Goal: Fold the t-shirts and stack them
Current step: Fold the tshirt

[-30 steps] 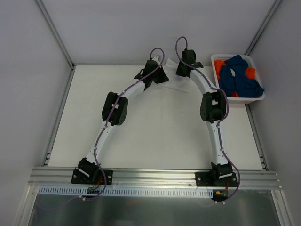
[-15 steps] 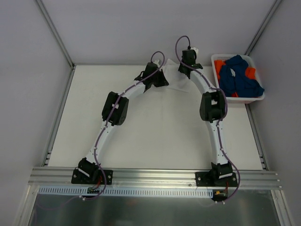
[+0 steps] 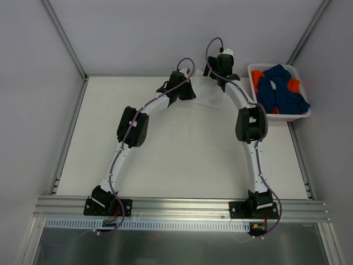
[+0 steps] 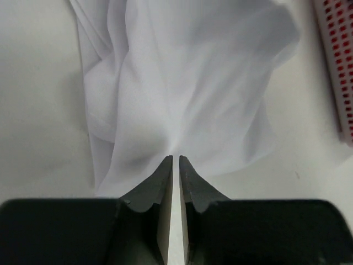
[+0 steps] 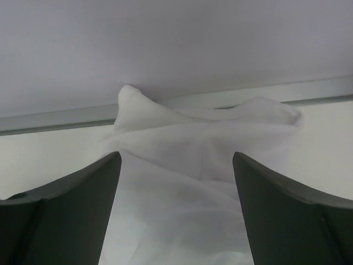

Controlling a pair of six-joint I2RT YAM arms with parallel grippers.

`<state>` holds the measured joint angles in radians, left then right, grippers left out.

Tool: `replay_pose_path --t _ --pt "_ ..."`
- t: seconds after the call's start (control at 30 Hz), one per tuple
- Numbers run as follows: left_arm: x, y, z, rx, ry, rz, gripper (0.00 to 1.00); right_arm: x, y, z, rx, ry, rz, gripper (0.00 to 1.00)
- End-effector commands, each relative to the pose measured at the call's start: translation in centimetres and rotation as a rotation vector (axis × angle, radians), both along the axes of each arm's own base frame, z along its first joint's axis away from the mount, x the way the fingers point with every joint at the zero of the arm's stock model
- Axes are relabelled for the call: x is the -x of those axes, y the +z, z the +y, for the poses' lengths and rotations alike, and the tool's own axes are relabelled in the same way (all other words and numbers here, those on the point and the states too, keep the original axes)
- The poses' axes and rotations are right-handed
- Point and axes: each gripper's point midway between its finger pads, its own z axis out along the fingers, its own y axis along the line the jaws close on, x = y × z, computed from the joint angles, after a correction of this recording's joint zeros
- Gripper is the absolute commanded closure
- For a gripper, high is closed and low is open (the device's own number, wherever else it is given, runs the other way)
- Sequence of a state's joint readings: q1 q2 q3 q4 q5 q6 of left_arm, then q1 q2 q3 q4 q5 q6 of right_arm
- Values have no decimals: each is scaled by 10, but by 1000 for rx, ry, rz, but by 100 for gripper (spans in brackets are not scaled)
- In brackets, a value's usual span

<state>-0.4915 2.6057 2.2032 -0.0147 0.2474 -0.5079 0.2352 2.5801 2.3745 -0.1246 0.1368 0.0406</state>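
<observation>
Right gripper (image 5: 176, 156): moved farther away, jaws wide, empty.
Left gripper (image 4: 175, 159): nearly shut, empty, just over the near edge of the one plain white cloth t-shirt (image 4: 182, 83), far centre.
White plastic basket (image 3: 287, 116): far right, dark blue t-shirts (image 3: 281, 91) and bright orange t-shirts (image 3: 294, 85), number unclear.

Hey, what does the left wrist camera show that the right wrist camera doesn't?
Left wrist only: the left hand nearly shut and empty in front of the white t-shirt, and the basket edge at right. Right wrist only: the right hand open, the metal rail and wall behind. Both: the white t-shirt bunched on the table.
</observation>
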Motion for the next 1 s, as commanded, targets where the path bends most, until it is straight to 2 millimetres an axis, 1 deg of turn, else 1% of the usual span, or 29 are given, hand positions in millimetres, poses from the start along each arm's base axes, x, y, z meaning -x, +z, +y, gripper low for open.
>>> replay_pose_path --t 0.0,0.03,0.07,0.1,0.13,0.17,0.2,0.23,0.27,0.3,0.33,0.37,0.4,0.43,0.47,0.5,0.53,0.57,0.6,0.63,0.67,0.7,0.77,0.83,0.87,0.97 --pt "-11 145 8 8 20 -297 89 1 133 7 0 86 -268 13" --pt "-14 155 12 1 35 -323 64 11 155 5 -3 92 -291 13" --pt "-13 167 13 2 38 -347 45 18 163 4 6 103 -297 13" --pt "-12 184 15 7 41 -380 29 23 177 6 4 114 -332 12" --pt "-12 192 16 11 44 -396 4 36 188 5 12 118 -331 13" --pt "-11 201 15 20 38 -412 1 43 189 4 22 118 -321 18" --pt "-11 207 14 28 36 -421 1 50 190 3 38 123 -309 24" --pt "-11 208 14 32 33 -421 1 57 185 2 48 122 -278 35" --pt "-11 208 13 42 36 -415 8 68 183 1 57 122 -253 68" --pt "-12 200 11 47 35 -396 17 75 173 -1 68 115 -207 82" --pt "-12 195 9 61 36 -376 38 81 166 -1 76 113 -174 99" --pt "-13 182 7 62 34 -348 54 84 158 -1 78 114 -142 99" --pt "-12 176 3 74 18 -329 69 91 141 -1 78 118 -70 99" --pt "-12 170 1 81 12 -311 86 94 133 2 70 137 -35 100" --pt "-13 153 -3 89 14 -273 100 95 130 5 63 144 -15 99" --pt "-14 151 -6 102 3 -265 100 98 104 5 67 150 64 100" --pt "-16 147 -7 107 3 -257 100 99 94 8 53 159 98 100" --pt "-17 134 -11 113 2 -232 100 99 84 10 51 164 131 99" --pt "-18 132 -13 121 0 -227 100 100 66 12 53 166 191 100" --pt "-19 127 -14 123 1 -217 100 99 59 14 37 165 214 99" --pt "-20 118 -15 121 3 -203 100 101 51 21 12 193 242 99" --pt "-21 115 -14 121 6 -197 100 102 37 23 6 200 273 99" --pt "-22 101 -16 127 8 -168 100 104 24 32 -54 195 313 99" --pt "-21 92 -17 135 1 -145 100 107 8 38 -95 210 354 99" --pt "-21 84 -18 138 1 -127 100 108 4 41 -114 206 367 100" --pt "-20 68 -18 132 3 -98 100 111 -9 45 -123 205 396 100"
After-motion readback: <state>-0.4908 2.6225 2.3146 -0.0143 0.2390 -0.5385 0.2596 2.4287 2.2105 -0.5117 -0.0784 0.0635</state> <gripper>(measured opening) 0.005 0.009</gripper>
